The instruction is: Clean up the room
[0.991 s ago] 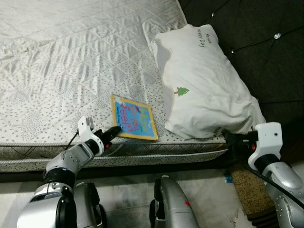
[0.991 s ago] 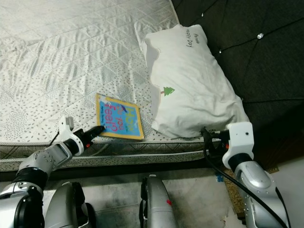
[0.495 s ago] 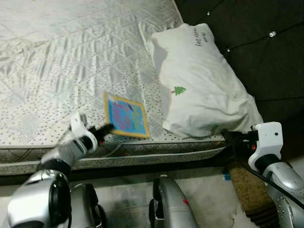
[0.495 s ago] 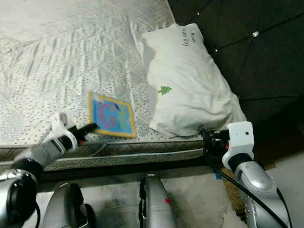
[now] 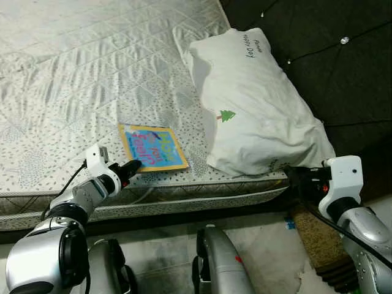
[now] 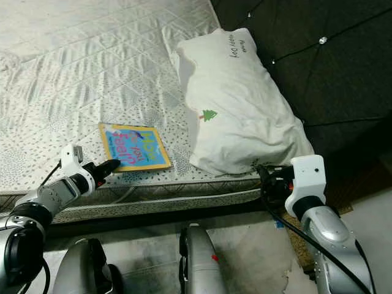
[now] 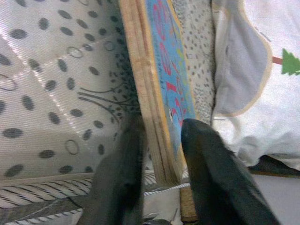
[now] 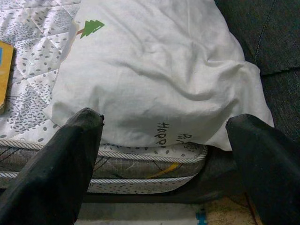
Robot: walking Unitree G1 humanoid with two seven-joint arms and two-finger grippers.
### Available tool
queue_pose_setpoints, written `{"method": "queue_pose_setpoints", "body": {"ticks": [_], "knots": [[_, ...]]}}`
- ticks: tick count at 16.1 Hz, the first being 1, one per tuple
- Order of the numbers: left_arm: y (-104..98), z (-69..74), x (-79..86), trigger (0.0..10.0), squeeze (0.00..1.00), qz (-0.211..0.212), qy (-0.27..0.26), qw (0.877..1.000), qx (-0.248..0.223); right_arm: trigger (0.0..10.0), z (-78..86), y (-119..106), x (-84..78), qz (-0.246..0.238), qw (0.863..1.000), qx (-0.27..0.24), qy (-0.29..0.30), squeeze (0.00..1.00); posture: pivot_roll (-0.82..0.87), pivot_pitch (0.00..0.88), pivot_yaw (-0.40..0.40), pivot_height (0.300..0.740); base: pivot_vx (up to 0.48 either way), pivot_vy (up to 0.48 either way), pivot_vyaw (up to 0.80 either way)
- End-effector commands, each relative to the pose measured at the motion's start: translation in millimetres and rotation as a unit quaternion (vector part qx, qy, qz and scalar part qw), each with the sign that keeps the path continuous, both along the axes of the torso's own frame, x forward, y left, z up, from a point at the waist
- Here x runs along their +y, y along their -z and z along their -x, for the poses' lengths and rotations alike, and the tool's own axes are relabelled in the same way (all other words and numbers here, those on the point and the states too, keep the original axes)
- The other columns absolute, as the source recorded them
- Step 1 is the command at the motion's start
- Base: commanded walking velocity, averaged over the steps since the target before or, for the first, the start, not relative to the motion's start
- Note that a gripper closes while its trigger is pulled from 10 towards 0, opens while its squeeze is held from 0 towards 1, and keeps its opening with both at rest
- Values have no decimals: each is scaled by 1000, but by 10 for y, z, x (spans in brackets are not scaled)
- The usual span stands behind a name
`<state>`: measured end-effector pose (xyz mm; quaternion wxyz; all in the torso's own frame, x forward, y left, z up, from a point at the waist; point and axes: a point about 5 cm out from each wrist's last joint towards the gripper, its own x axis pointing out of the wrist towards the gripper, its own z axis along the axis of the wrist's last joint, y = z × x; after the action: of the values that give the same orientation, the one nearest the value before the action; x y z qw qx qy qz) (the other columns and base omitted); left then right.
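Book (image 5: 149, 146), blue with a yellow border, lies near the mattress (image 5: 73, 79) edge, beside the white pillow (image 5: 257, 110). Left gripper (image 7: 161, 154) pinches the book's near corner between both fingers. Right gripper (image 8: 164, 154) hovers before the pillow, its fingers spread wide apart.

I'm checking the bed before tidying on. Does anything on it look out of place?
Yes. A colourful book lies on the mattress near its front edge, beside the pillow. The left hand is shut on its corner.
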<state>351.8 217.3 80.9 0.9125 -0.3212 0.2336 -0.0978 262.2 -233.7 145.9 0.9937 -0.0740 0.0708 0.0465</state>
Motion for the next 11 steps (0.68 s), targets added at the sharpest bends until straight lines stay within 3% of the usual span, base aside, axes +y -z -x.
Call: {"method": "queue_pose_setpoints", "body": {"ticks": [1,3,7,11], "knots": [[48,28,40,10000,1000,-17,-11,1000,13,10000,10,-30,-10,4,1000,-4,1,0,-364,238,-208,611,0,0,0],[24,36,212,10000,1000,-40,-58,997,15,10000,-19,-20,23,0,1000,-6,0,0,-352,235,-203,611,0,0,0],[17,63,350,10000,1000,-61,-85,994,19,10000,-30,2,57,-2,1000,-8,-4,0,-343,228,-198,611,0,0,0],[-75,54,559,10000,1000,-114,-145,983,5,10000,-81,24,106,-14,1000,-16,-1,0,-308,207,-175,611,0,0,0]]}}
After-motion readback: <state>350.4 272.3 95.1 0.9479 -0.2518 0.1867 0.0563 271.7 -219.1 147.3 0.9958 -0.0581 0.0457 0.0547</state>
